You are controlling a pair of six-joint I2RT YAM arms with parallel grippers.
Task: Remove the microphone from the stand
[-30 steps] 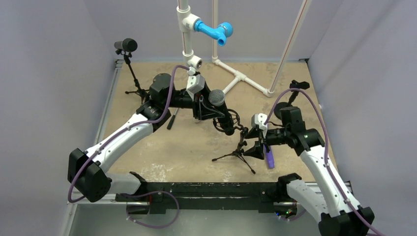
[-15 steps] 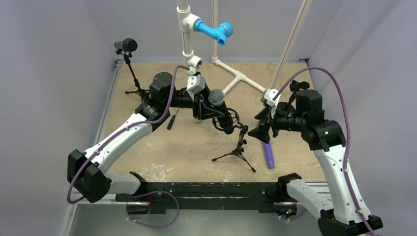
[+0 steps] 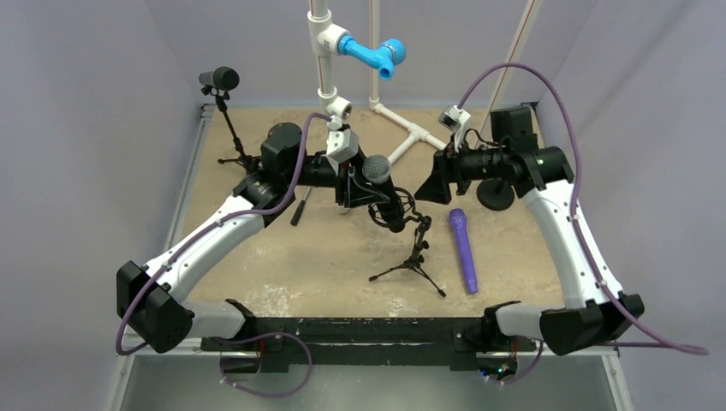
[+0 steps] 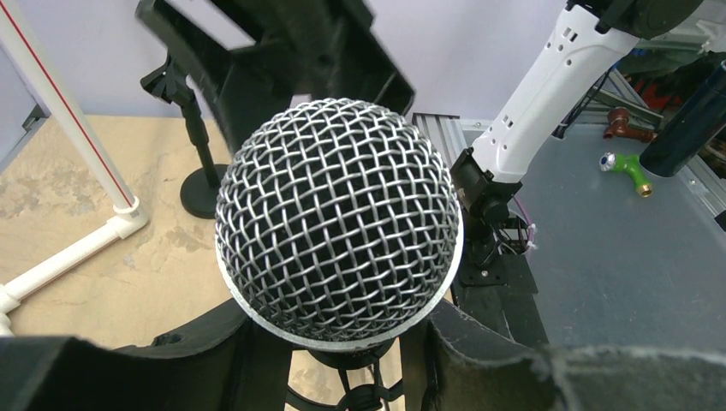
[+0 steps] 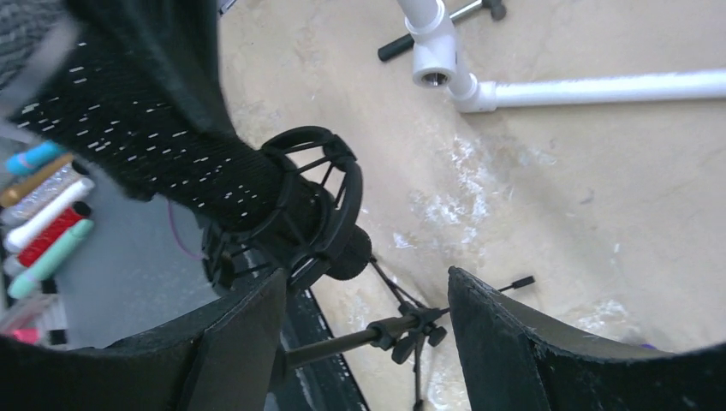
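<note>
The microphone (image 3: pixel 377 169), black with a silver mesh head (image 4: pixel 336 218), sits tilted in a ring shock mount (image 3: pixel 395 210) atop a small tripod stand (image 3: pixel 415 261) mid-table. My left gripper (image 3: pixel 355 190) is shut on the microphone's body just under the head; its fingers (image 4: pixel 214 351) flank the neck in the left wrist view. To the right of the microphone and apart from it, my right gripper (image 3: pixel 432 181) hangs open. In its wrist view the shock mount (image 5: pixel 312 214) and stand pole (image 5: pixel 360 338) lie beyond the open right gripper (image 5: pixel 366 282).
A purple microphone (image 3: pixel 463 250) lies on the table right of the tripod. White pipe frame (image 3: pixel 419 134) with a blue fitting (image 3: pixel 372 53) stands at the back. Another microphone on a stand (image 3: pixel 224 79) is back left, a round-base stand (image 3: pixel 496 195) at right.
My right arm rose from beside the purple microphone near the tripod and swung back and up, level with the held microphone. The left arm has not moved.
</note>
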